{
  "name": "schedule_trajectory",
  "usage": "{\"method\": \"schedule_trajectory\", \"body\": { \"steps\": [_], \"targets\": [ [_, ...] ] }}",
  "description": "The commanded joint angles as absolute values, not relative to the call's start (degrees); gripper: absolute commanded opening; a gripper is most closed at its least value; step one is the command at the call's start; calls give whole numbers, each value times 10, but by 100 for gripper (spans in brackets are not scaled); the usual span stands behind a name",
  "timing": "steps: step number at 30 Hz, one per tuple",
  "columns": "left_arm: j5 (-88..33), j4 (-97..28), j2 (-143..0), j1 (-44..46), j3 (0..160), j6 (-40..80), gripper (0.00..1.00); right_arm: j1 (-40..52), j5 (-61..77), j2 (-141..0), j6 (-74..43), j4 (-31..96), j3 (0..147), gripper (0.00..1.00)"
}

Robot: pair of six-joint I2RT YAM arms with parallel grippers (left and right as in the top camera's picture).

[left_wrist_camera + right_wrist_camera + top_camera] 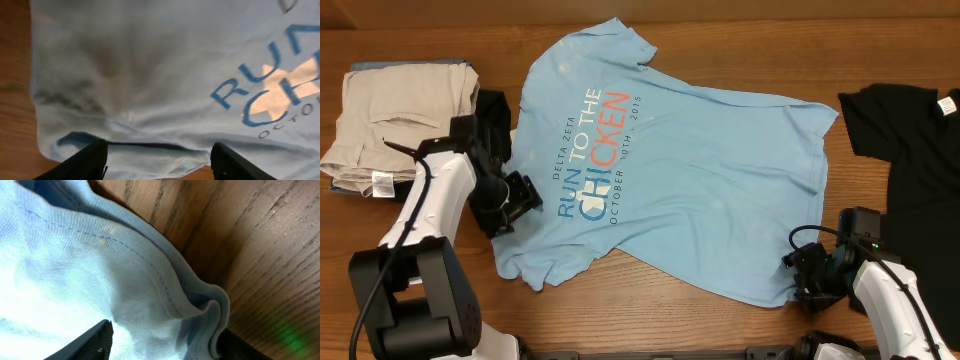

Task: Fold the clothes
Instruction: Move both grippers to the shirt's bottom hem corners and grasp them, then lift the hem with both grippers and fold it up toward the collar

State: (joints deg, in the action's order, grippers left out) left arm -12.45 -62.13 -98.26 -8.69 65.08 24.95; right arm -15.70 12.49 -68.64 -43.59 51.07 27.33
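The clothes, a light blue T-shirt point(700, 170) printed "RUN TO THE CHICKEN", lies spread flat and slanted across the wooden table point(660, 320). My left gripper point(515, 200) is at the shirt's left edge, low over it. In the left wrist view its jaws point(157, 165) stand open and wide apart, with a fold of the blue shirt point(150, 75) lying between them. My right gripper point(807, 275) is at the shirt's lower right corner. In the right wrist view it point(165, 347) is open astride the stitched hem point(165, 290), which bunches against the right finger point(240, 347).
Folded beige trousers point(400, 120) lie at the back left, just beyond the left arm. A black garment point(910, 130) covers the right side of the table, close to the right arm. Bare wood point(260, 240) borders the hem.
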Motion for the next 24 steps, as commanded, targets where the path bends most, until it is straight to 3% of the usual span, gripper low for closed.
{"method": "schedule_trajectory", "body": {
  "steps": [1,8,11,15,22,24],
  "targets": [
    [-112,-646,-972,-108,642,259,71,-155,121,-690,-430,507,274,64],
    [-34,-673,-815,-126,587,302,78,-155,128,-690,-424,506,274,64],
    [-11,-613,-706,-129,465,351,70,-155,130,-690,-417,507,274,65],
    [-19,-530,-716,-143,394,352,76,-155,130,-690,-415,507,274,65],
    [-48,-426,-792,-176,356,352,73,-155,130,-690,-404,496,274,65],
    [-56,-421,-804,-176,353,352,68,-155,130,-690,-404,496,274,65]
  ]
}}
